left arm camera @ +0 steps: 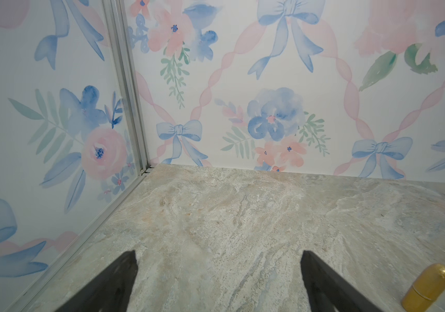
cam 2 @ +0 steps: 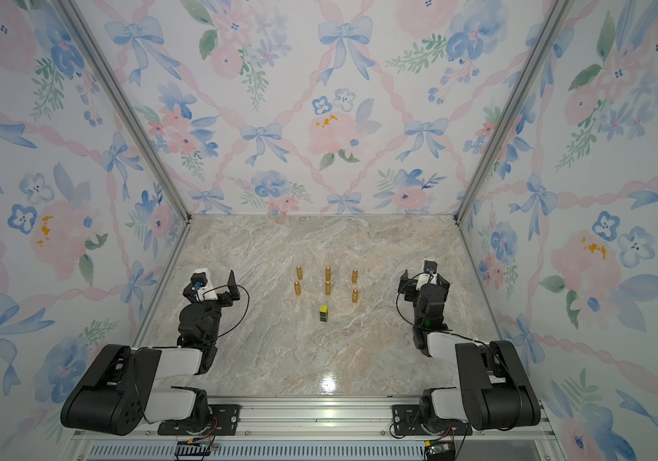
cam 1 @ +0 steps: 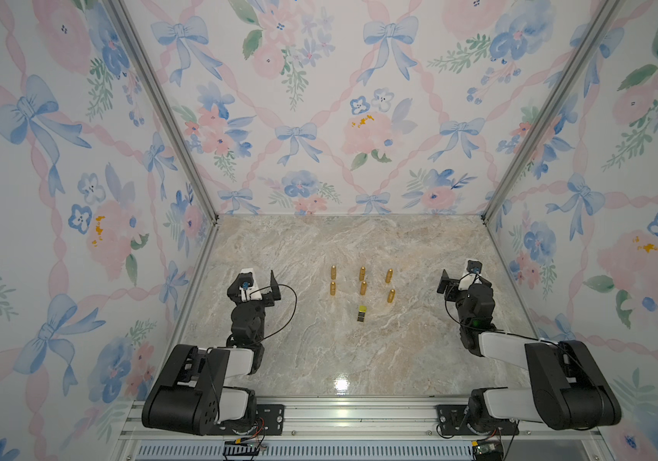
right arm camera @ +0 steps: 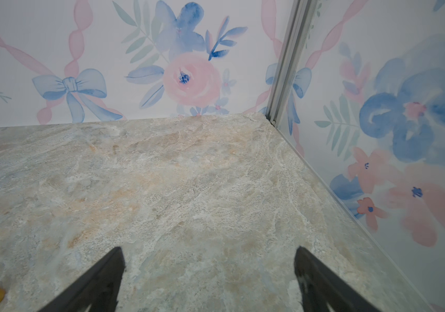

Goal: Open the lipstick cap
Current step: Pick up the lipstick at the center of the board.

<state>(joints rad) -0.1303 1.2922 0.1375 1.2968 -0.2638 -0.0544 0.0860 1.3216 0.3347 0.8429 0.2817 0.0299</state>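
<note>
Floral-papered walls (cam 1: 319, 99) enclose a beige marble-patterned tabletop (cam 1: 359, 359), where six gold bullet-shaped lipstick tubes (cam 1: 363, 287) stand upright at centre in two rows of three. A small yellow-topped black block (cam 1: 362, 313) sits just in front of them. Flanking the group, well apart from it, the left gripper (left arm camera: 219, 259) and right gripper (right arm camera: 209, 252) are spread wide, grasping nothing.

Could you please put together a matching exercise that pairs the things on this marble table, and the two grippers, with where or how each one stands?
Things:
1. six gold bullet-shaped lipstick tubes
2. small black block with a yellow top
3. left gripper
4. right gripper

Places or states:
A. open, right of the rows
B. upright in two rows of three
C. open, left of the rows
D. alone, nearer the arms' bases

Pairs: 1-B, 2-D, 3-C, 4-A
</note>
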